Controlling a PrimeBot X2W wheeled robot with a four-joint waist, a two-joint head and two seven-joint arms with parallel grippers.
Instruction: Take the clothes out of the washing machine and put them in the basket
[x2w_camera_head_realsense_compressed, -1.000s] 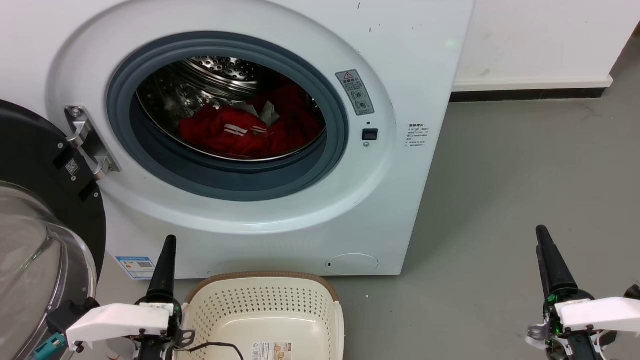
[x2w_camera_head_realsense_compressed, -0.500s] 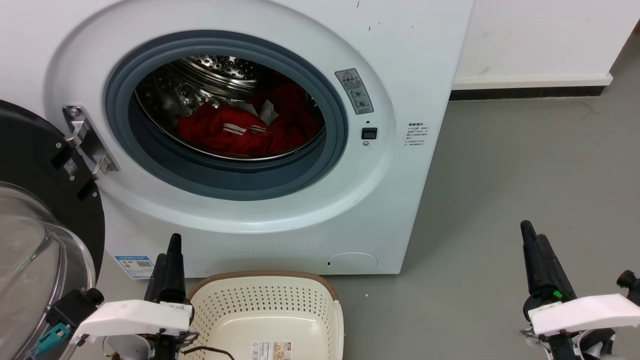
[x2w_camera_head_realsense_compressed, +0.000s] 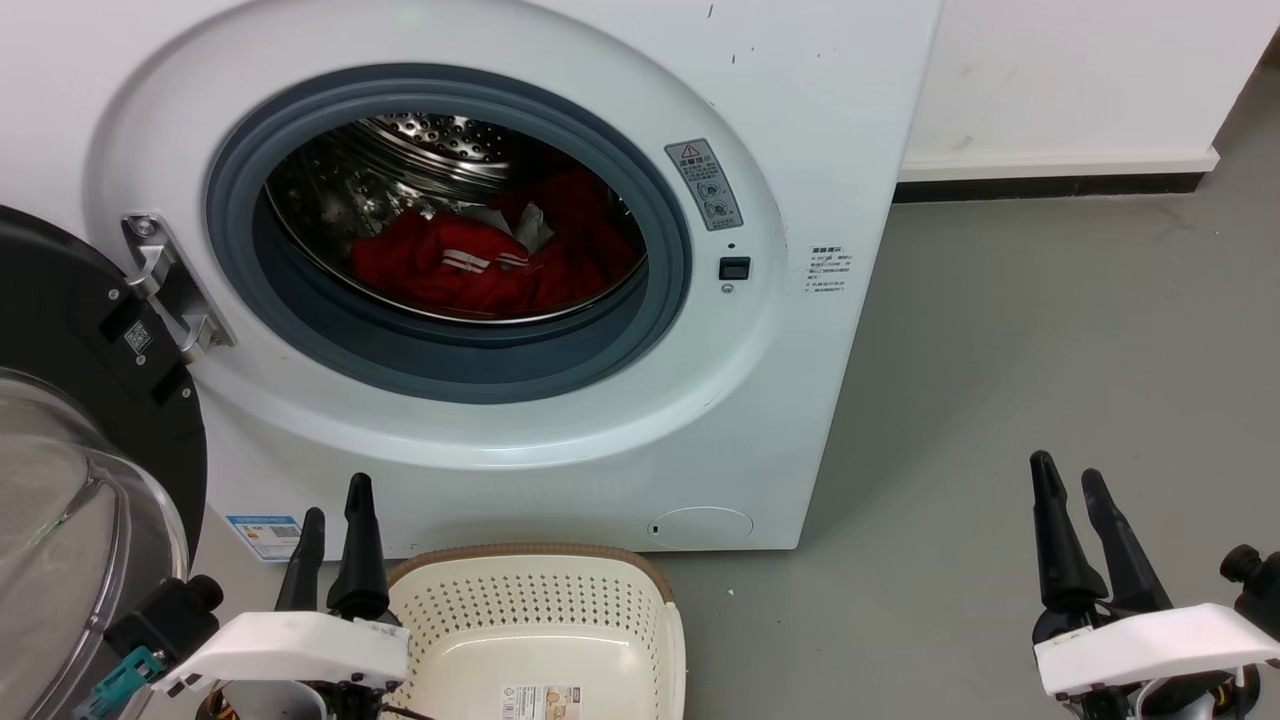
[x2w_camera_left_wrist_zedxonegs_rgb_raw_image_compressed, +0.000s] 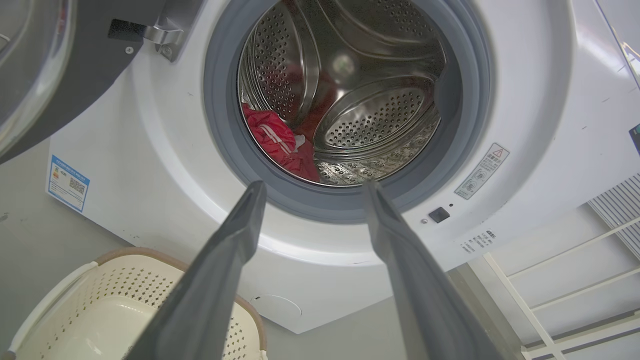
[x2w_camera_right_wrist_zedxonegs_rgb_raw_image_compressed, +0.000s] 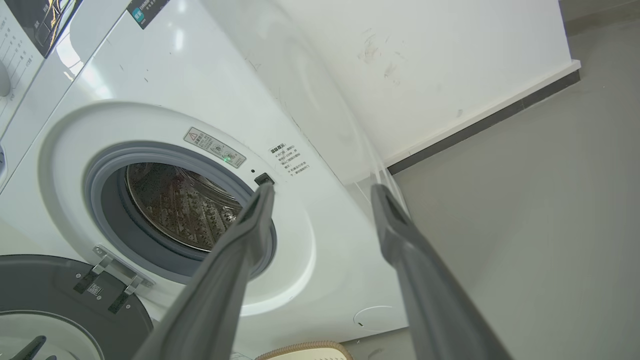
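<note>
Left gripper (x2w_camera_head_realsense_compressed: 335, 500) and right gripper (x2w_camera_head_realsense_compressed: 1066, 467) each have their 2 fingers spread, holding nothing. The basket (x2w_camera_head_realsense_compressed: 530, 552) sits just right of the left gripper. Ahead of it, the clothes (x2w_camera_head_realsense_compressed: 450, 265) lie inside the washer (x2w_camera_head_realsense_compressed: 820, 120), whose door (x2w_camera_head_realsense_compressed: 60, 330) stands open at the left gripper's left.

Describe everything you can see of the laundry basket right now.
The basket is cream plastic with rows of small holes in its walls, rounded corners and a brown woven-look rim. It stands upright on the grey floor, just in front of the washing machine, below the drum opening. A printed label lies on its inner bottom; the visible part holds no garment, and its near end is cut off by the picture edge. The left tool rises beside its left corner; contact cannot be told.
</note>
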